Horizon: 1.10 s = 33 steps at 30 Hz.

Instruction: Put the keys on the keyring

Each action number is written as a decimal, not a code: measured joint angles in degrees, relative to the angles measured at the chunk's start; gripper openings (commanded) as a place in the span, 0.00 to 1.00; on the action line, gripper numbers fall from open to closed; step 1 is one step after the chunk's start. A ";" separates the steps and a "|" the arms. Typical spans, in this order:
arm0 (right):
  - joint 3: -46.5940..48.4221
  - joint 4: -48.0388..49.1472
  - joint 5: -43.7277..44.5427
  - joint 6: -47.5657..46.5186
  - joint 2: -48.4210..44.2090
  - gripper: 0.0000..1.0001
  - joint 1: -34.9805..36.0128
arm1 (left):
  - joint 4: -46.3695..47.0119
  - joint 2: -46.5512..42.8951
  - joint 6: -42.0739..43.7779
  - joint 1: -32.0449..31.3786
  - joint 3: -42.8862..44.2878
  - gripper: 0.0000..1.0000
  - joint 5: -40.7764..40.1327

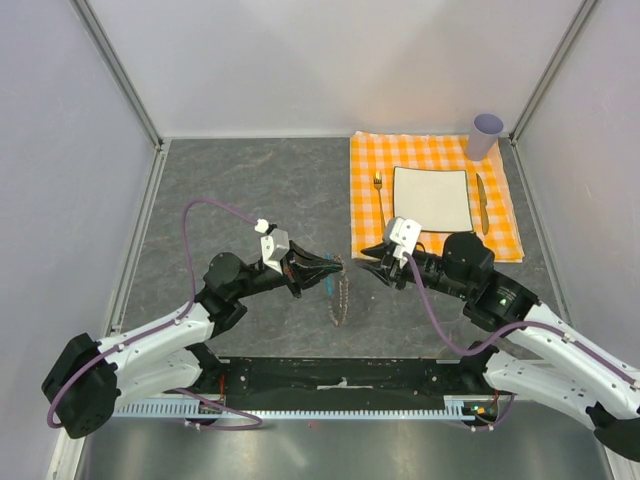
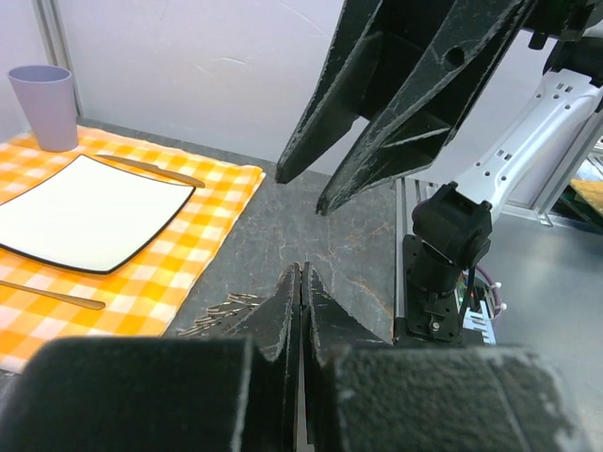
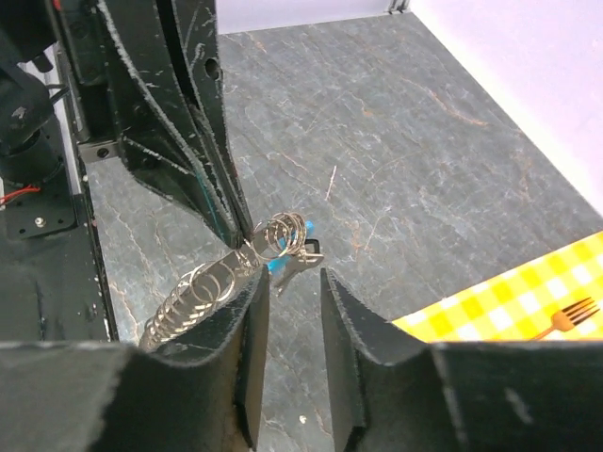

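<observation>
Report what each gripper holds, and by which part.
Left gripper: shut at the ring end of the keyring; an actual pinch cannot be told. Right gripper: open, holds nothing.

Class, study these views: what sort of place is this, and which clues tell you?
Most likely a robotics lab test cell: a left arm and right arm bolted at the table edge, plain white walls in metal framing, and a place setting, a white plate on checked cloth.

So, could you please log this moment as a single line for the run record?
left end effector: shut on keyring | right end effector: open beside its coils, gripping nothing
</observation>
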 measured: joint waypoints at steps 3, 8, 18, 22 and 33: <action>-0.83 1.57 0.70 1.33 0.85 0.41 -0.07 | 0.00 -0.02 -0.02 0.00 0.00 0.02 0.02; -3.63 3.34 -0.17 3.10 2.60 0.42 -0.55 | 0.00 -0.04 -0.02 0.00 -0.02 0.02 0.04; -3.76 7.32 -2.64 4.35 2.73 0.41 -1.44 | 0.02 -0.04 -0.02 0.00 -0.02 0.02 0.09; -3.76 8.02 -4.13 4.55 2.80 0.40 -1.70 | 0.02 -0.04 -0.02 0.00 -0.02 0.02 0.13; -4.81 10.03 -6.60 5.09 3.06 0.37 -2.01 | 0.04 -0.04 -0.04 0.00 -0.02 0.02 0.24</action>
